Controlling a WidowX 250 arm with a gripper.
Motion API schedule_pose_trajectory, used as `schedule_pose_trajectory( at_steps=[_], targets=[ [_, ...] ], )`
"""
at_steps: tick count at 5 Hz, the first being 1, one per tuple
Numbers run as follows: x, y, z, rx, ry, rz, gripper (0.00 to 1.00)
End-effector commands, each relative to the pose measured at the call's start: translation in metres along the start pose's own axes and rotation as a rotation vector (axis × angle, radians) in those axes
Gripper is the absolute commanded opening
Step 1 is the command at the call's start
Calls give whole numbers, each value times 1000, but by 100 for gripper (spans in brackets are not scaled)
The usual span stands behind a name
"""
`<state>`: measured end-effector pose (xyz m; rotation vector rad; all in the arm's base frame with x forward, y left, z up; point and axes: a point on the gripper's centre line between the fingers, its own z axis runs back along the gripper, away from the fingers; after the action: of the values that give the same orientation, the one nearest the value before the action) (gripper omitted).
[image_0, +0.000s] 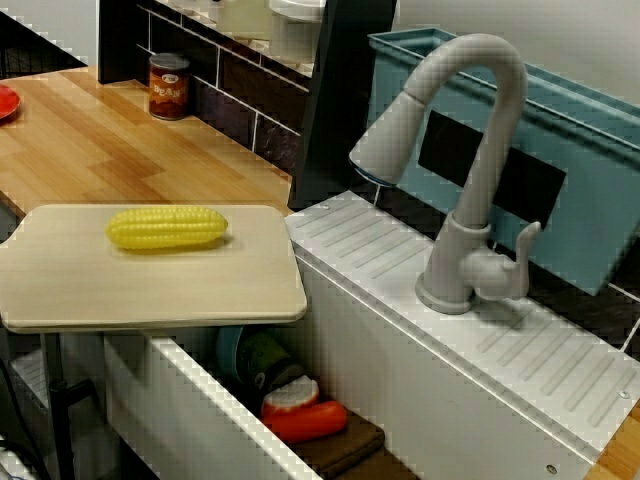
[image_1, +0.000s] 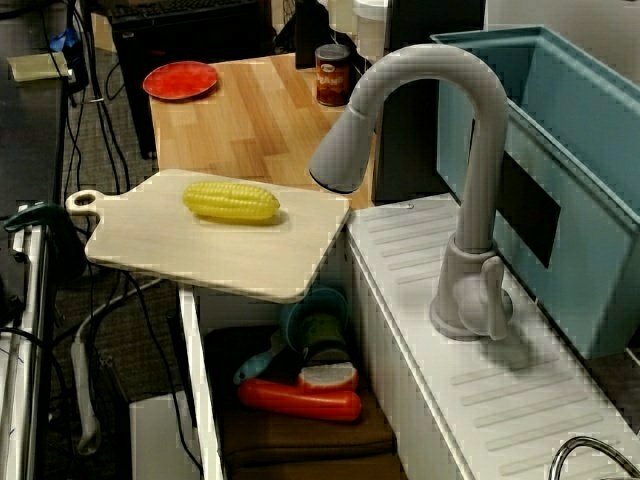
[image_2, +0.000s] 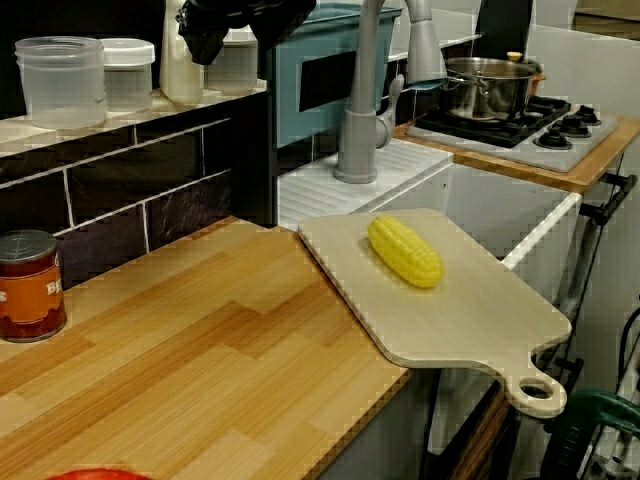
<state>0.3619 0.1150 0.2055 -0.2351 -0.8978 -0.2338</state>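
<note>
- Only the arm's dark end (image_2: 245, 20) pokes in at the top of the view across the bench. The jaws are just a black blob there, so I honestly can't tell if they're clenched or released, and I can't see anything in them.
- Closest stuff: one white jug (image_2: 180, 80) and one lidded tub (image_2: 238, 68) on the tiled ledge, right under the jaws. Their tops are hidden behind the arm.
- Two clear tubs (image_2: 60, 80) sit on the same ledge, off to the left of the jaws.
- One corn cob (image_2: 405, 250), well apart from the jaws, down and to the right. It's lying flat on the one cutting board (image_2: 470, 310), which hangs out over the sink.
- One faucet (image_2: 357, 100) just right of the jaws, lower down. One pot (image_2: 485, 85) on the stove, far right.
- One can (image_2: 30, 285), way down-left on the bench.
- One red plate (image_1: 180, 78). It shows whole in the view along the sink and is cut off elsewhere.
- In the sink, half hidden under the board: one long red-orange thing (image_1: 300, 400), one teal cup (image_1: 320, 325) and one brown cloth (image_1: 300, 435). Can't make out more.
</note>
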Motion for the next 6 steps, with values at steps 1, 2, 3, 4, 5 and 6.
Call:
schedule_pose_trajectory(
  at_steps=[1,2,3,4,5,6],
  targets=[
    [10,16,-4,36,-43,-94,100],
    [12,17,-2,35,-58,-113,100],
    [14,18,-3,35,-64,-122,100],
    [17,20,-8,46,-64,-133,100],
    [16,22,-14,51,-64,-138,100],
    [12,21,-19,59,-75,-144,100]
  ],
)
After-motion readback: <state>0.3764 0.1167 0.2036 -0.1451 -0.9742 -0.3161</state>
